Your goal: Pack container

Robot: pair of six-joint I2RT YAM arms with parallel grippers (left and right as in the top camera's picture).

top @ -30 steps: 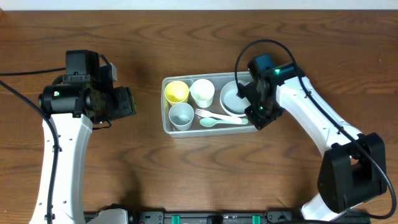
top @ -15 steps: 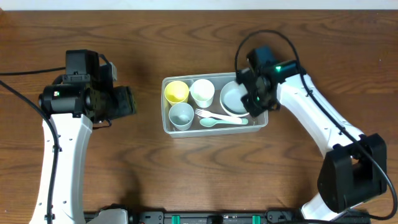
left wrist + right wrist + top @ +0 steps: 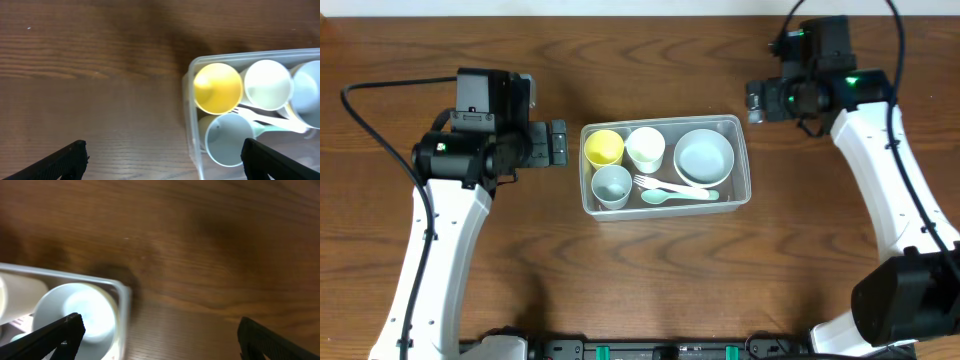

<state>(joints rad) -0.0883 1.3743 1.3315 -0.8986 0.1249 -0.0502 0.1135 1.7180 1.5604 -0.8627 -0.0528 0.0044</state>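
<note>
The clear container [image 3: 666,210] sits mid-table. It holds a yellow cup [image 3: 604,147], a white cup [image 3: 646,148], a pale blue cup [image 3: 612,184], a pale blue bowl [image 3: 704,156], a white fork [image 3: 653,182] and a teal spoon [image 3: 672,196]. My left gripper [image 3: 561,144] hangs open just left of the tub, holding nothing. In the left wrist view the container's corner [image 3: 189,112] and the yellow cup [image 3: 217,88] lie ahead of the open left gripper [image 3: 167,162]. My right gripper [image 3: 754,102] is open, above the tub's far right corner. The right wrist view shows the bowl [image 3: 82,314] by the open right gripper [image 3: 162,337].
Brown wooden tabletop [image 3: 650,290] lies all round the tub. Black cables run from both arms, one near the left edge [image 3: 365,105]. The table's far edge [image 3: 640,14] runs along the top of the overhead view.
The right gripper opened and pulled back from the bowl end of the tub, up and to the right. The left gripper opened wider and moved right, close to the tub's left end.
</note>
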